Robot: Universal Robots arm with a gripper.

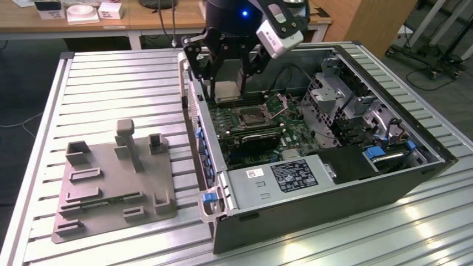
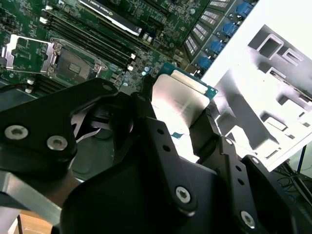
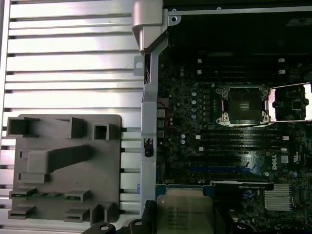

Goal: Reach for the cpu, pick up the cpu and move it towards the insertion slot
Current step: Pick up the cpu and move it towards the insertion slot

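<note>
The cpu (image 1: 227, 84) is a flat silvery square chip, and my gripper (image 1: 227, 91) is shut on it above the far end of the open computer case. In the second wrist view the cpu (image 2: 181, 93) sits clamped between the black fingers (image 2: 158, 139) of the gripper (image 2: 178, 111). The insertion slot (image 1: 249, 116) lies on the green board just below and nearer, its metal flap (image 1: 279, 104) hinged open. In the first wrist view the cpu (image 3: 184, 213) hangs apart from the insertion slot (image 3: 242, 105).
A grey plastic tray (image 1: 111, 177) lies on the slatted table (image 1: 111, 83) at the exterior view's left, with a green memory stick (image 3: 48, 195) in it. The case wall (image 1: 194, 119), drive cages (image 1: 347, 105) and power supply (image 1: 284, 174) surround the board.
</note>
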